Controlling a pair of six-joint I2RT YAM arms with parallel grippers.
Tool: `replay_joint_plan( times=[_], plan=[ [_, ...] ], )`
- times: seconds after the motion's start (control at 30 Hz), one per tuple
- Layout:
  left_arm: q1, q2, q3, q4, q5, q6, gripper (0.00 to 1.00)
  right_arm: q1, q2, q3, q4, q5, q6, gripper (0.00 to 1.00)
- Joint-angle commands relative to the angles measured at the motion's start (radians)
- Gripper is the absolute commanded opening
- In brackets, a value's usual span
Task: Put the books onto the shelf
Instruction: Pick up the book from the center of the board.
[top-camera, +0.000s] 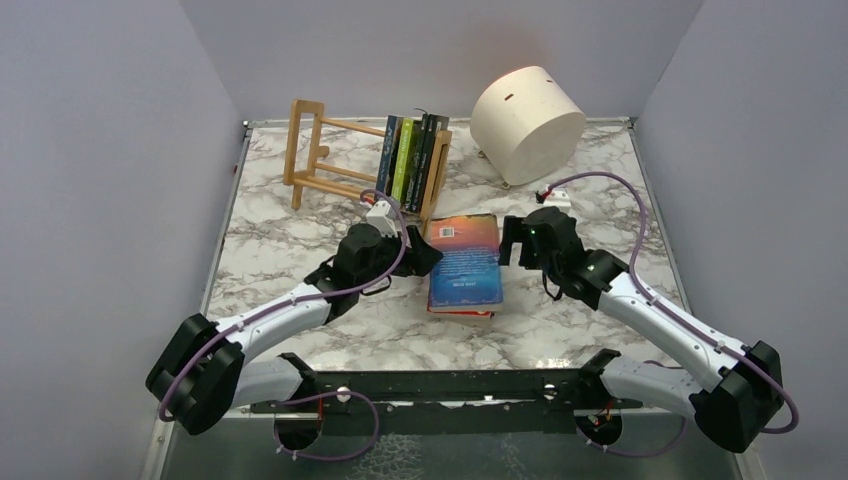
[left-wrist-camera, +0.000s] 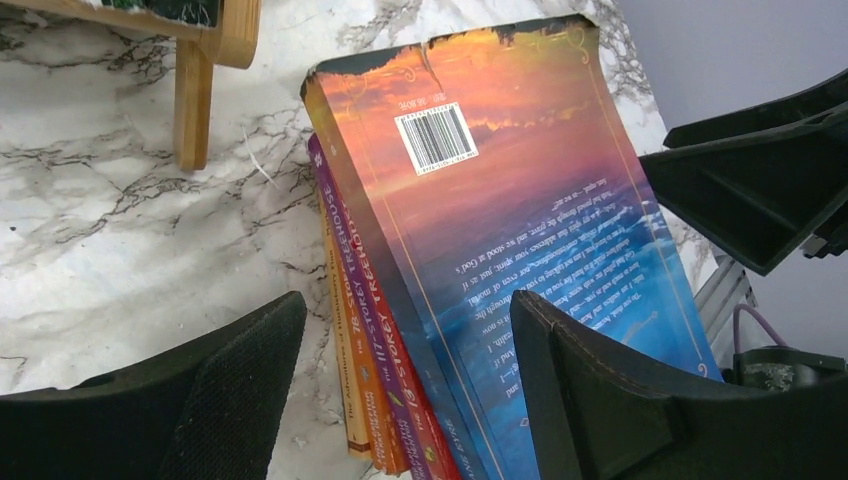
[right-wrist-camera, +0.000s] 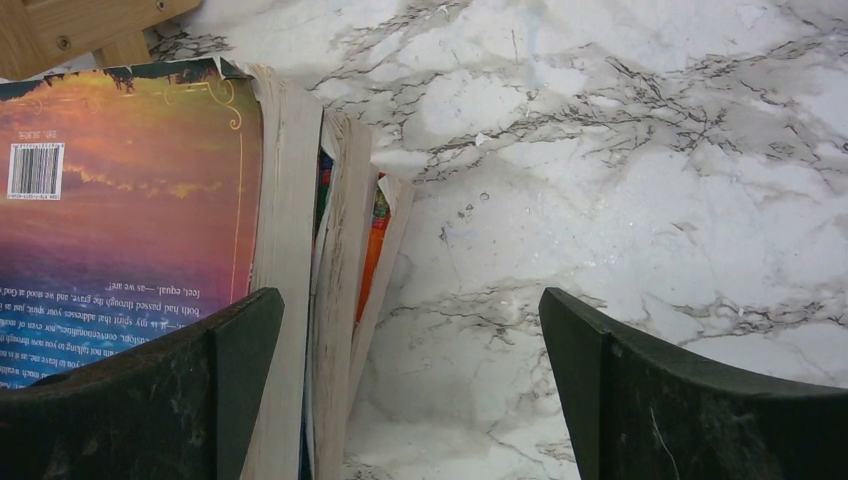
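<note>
Several books (top-camera: 412, 160) stand upright at the right end of the light-wood shelf (top-camera: 322, 165). A stack of books (top-camera: 466, 262) lies flat on the marble; its top cover (left-wrist-camera: 500, 200) fades from orange to blue and carries a barcode. Red, purple, orange and yellow spines (left-wrist-camera: 385, 400) show beneath it. My left gripper (left-wrist-camera: 400, 385) is open at the stack's spine side, one finger (left-wrist-camera: 240, 390) over the marble and the other above the cover. My right gripper (right-wrist-camera: 410, 370) is wide open at the page-edge side (right-wrist-camera: 335, 300), holding nothing.
A cream drum (top-camera: 527, 123) lies on its side at the back right. The shelf's wooden leg (left-wrist-camera: 192, 105) stands just beyond the stack's far left corner. Grey walls close in the table (top-camera: 290, 240) on three sides.
</note>
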Motion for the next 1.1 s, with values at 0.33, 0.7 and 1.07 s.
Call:
replay_joint_plan(
  times=[0.33,0.7,1.07],
  plan=[
    [0.026,0.045,-0.076,0.197,0.134,-0.096,0.73,0.003,0.025,-0.018,0.077,-0.098,-0.040,0.99],
    [0.060,0.153,-0.110,0.359,0.264,-0.168,0.73,0.002,0.031,-0.023,0.082,-0.122,-0.055,0.99],
    [0.066,0.154,-0.126,0.423,0.303,-0.196,0.73,0.004,0.051,-0.023,0.099,-0.159,-0.074,0.98]
  ],
)
